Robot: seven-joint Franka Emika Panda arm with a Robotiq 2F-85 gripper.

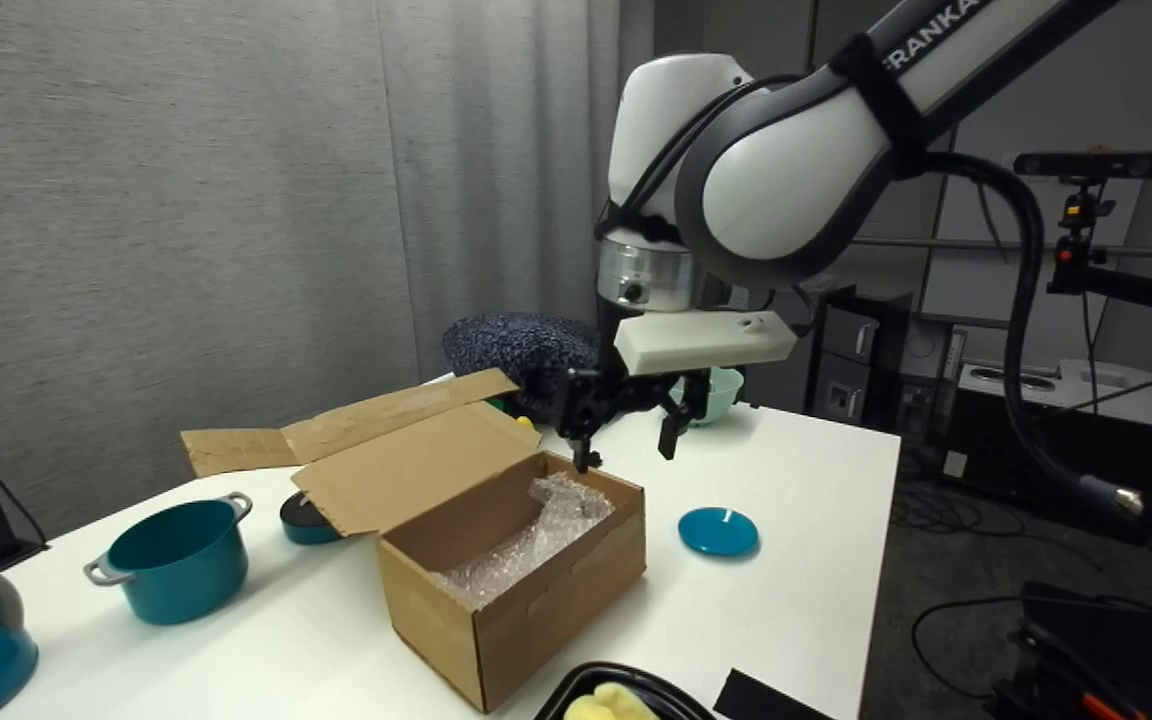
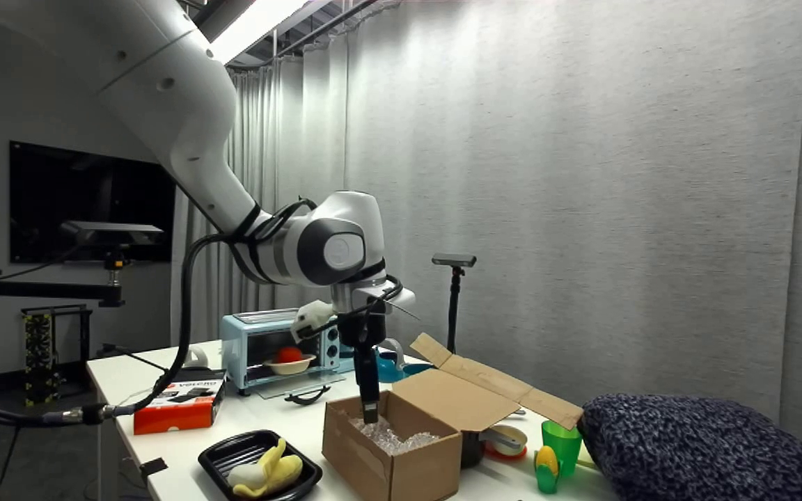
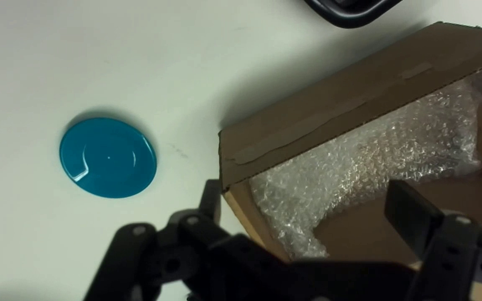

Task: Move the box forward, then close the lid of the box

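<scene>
On the white worktop (image 1: 806, 470) sits the box (image 1: 561, 600), uncovered, bubble wrap (image 1: 546, 540) inside and its lid (image 1: 421, 465) laid back away from the opening. At one short end hangs the robot's hand (image 1: 626, 450), spread wide, one side over the opening and the other out past the rim; I can't tell if it touches the box. Near that end lies a teal disc (image 1: 718, 531).

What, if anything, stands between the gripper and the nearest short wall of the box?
Nothing visible. In the wrist view the gripper is open, and the short wall of the box shows between its fingers. The bubble wrap lies inside the box; the teal dish sits on the table off to the side.
</scene>
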